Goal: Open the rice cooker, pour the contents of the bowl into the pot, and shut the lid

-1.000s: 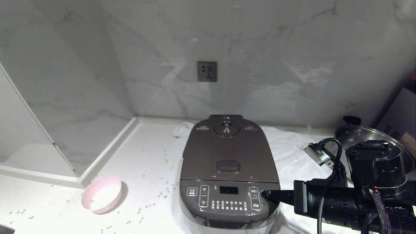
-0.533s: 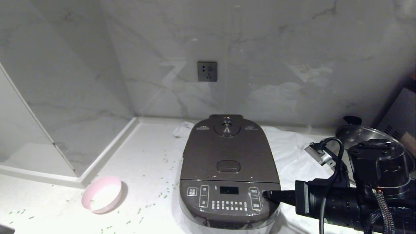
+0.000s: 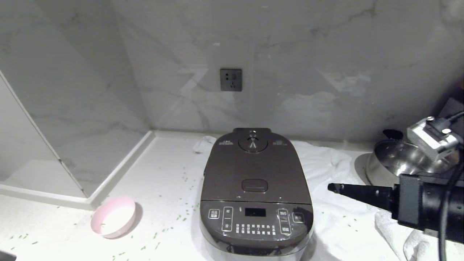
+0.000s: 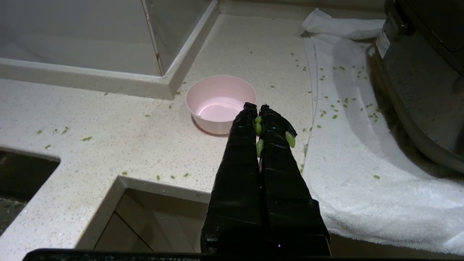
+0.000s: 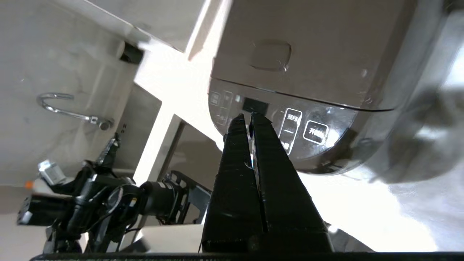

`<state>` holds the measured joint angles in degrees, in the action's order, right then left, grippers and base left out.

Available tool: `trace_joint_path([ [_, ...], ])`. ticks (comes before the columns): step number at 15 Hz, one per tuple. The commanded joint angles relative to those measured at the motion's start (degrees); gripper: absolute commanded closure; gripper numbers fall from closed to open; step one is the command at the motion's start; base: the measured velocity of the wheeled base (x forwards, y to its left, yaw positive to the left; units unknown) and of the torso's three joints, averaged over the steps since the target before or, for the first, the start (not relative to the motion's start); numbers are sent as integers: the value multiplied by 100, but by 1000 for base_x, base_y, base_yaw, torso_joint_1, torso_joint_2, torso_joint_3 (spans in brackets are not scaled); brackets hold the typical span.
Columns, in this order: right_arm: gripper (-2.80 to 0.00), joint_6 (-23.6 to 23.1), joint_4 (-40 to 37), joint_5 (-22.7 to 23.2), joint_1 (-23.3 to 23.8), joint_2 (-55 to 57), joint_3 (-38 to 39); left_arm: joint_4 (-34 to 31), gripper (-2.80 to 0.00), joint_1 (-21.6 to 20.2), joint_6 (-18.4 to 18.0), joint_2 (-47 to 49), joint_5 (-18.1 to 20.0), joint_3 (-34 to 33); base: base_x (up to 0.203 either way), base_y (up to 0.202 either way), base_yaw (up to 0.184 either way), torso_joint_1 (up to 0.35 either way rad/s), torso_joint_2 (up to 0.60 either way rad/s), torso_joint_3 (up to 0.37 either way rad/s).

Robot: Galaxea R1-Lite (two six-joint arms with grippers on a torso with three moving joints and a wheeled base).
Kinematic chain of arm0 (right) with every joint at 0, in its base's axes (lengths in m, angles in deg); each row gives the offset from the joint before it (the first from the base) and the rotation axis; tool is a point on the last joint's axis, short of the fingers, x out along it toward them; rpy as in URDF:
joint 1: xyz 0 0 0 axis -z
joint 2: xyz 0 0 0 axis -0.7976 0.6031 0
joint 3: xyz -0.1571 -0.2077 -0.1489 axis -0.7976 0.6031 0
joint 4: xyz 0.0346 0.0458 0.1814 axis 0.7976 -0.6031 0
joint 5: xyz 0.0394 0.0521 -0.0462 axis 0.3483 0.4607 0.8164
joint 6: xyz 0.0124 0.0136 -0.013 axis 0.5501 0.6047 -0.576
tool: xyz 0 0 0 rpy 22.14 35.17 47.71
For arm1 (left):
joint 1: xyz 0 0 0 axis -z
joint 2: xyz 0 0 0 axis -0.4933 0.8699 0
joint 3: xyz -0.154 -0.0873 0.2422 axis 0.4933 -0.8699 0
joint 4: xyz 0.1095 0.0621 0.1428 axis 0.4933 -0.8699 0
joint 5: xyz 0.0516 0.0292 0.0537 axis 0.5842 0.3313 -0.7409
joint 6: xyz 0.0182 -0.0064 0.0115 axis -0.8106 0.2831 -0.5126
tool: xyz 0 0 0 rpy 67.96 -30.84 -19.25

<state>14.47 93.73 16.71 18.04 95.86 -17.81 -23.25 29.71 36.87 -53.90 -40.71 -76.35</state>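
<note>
Left of the right gripper (image 3: 331, 187), whose black fingers are pressed together on nothing, the large dark brown-grey rounded-square rice cooker (image 3: 255, 188) sits with its hinged lid (image 3: 255, 166) down, so its inner pot is hidden, and a strip of white towel (image 3: 333, 210) lies bare between fingertips and cooker. Just past the tips of the left gripper (image 4: 256, 107), also closed with green bits stuck to its fingers, stands the small pale pink bowl (image 4: 220, 103), empty inside. Chopped green bits (image 3: 181, 217) lie scattered over the white speckled counter (image 3: 159, 181), and the shiny steel pan (image 3: 398, 159) behind the right arm is partly covered by it.

rice cooker (image 5: 308, 72) buttons, 预约, other labels unreadable
</note>
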Motion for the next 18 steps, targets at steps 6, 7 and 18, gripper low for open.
trace_joint_path([
  [6, 0, -1191, -1487, -1810, 252, -2260, -290, -3, 0, 2, 76, -1, -7, 1, 0, 0, 0, 0, 0, 0],
  [7, 0, -1427, -1665, -2047, 443, -2509, -298, -3, 0, 2, 81, -1, -7, 1, 0, 0, 0, 0, 0, 0],
  [18, 0, -4415, -3030, -2544, 3409, -5354, -107, -3, 0, 2, 82, -1, -7, 1, 0, 0, 0, 0, 0, 0],
])
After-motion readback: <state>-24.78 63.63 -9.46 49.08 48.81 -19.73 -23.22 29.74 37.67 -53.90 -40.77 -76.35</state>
